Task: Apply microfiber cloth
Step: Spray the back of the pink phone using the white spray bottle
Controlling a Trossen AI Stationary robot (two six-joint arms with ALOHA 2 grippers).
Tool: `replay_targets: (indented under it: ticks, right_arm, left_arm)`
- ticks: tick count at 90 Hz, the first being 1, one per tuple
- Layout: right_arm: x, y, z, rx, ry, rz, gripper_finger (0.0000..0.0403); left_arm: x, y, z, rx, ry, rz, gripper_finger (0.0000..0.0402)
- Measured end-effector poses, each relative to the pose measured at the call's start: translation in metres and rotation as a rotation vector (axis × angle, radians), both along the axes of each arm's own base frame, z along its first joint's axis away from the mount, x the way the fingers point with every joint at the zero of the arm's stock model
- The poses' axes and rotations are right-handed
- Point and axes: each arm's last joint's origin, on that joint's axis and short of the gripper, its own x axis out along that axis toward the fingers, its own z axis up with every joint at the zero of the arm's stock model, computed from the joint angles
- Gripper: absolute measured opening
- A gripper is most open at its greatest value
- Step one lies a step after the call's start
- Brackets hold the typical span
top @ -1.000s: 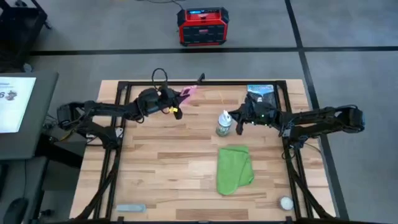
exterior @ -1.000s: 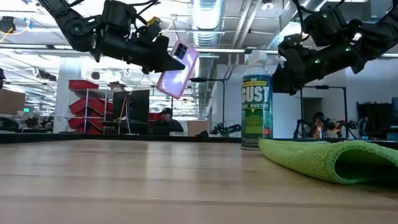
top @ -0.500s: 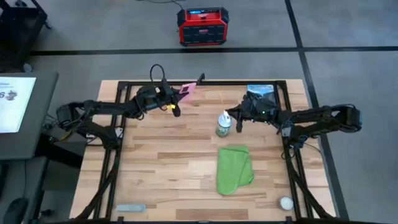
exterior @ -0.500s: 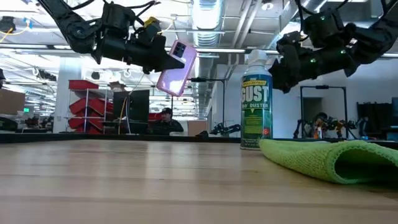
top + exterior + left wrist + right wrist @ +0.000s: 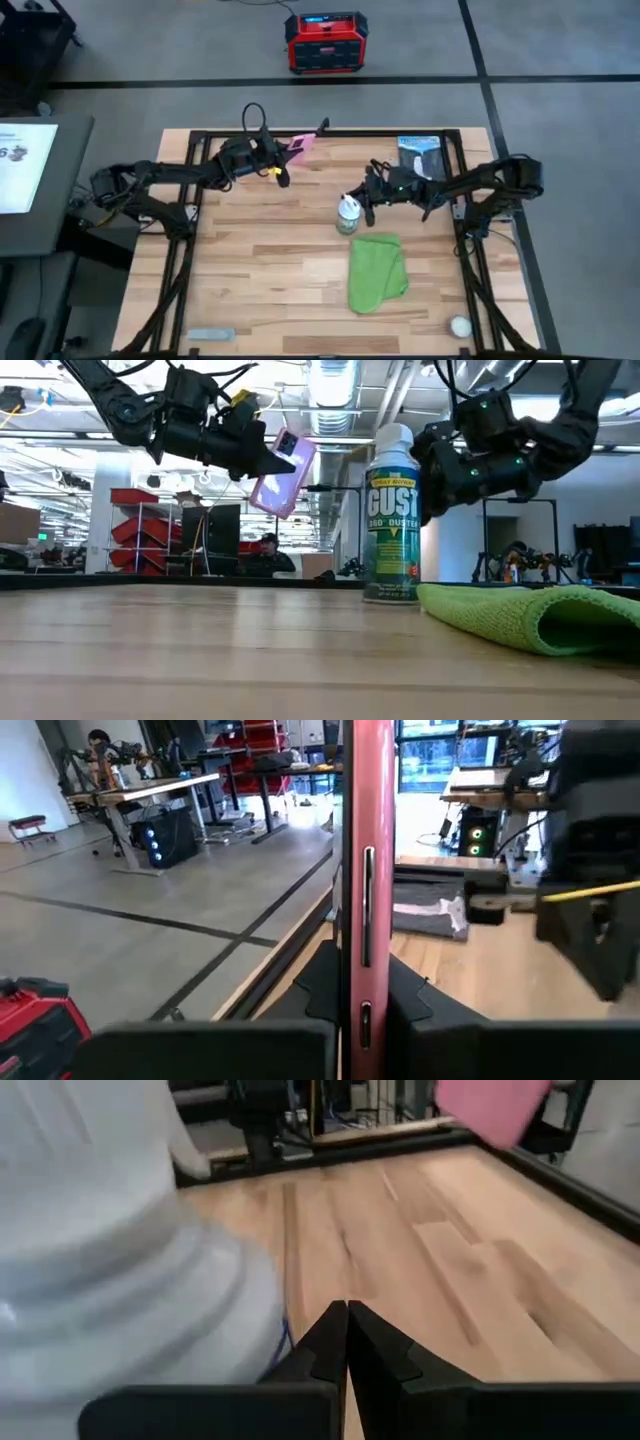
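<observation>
- Shoving duster can (image 5: pixel 347 214) leftward with right gripper (image 5: pixel 368 196), fingers pressed together, empty; can now farther left and nearer than a second ago.
- Left gripper (image 5: pixel 290 152) clamping pink phone (image 5: pixel 281 472) aloft, unchanged.
- Microfiber cloth (image 5: pixel 377 271) lying unmoved on table (image 5: pixel 260 270), just in front of can.

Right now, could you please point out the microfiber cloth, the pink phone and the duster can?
microfiber cloth (image 5: pixel 377 272): high view, middle of the fabric.
pink phone (image 5: pixel 283 472): low view, its back face.
duster can (image 5: pixel 391 530): low view, green label.
</observation>
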Motion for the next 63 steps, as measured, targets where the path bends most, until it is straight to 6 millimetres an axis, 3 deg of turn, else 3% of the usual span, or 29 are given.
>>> replay_targets:
  ticks: [21,34,63]
  right_arm:
    - [-0.006,-0.010,0.052,-0.072,0.023,-0.069,0.0000]
    - [-0.013,-0.001,0.083,-0.107,0.063,-0.066,0.0000]
    - [-0.025,0.026,0.109,-0.113,0.106,-0.058,0.0000]
  left_arm:
    - [-0.003,0.005,0.000,0.004,-0.001,0.022,0.0000]
    - [0.002,-0.004,0.000,0.008,0.000,-0.014,0.0000]
    - [0.014,-0.034,0.005,0.089,0.006,0.030,0.0000]
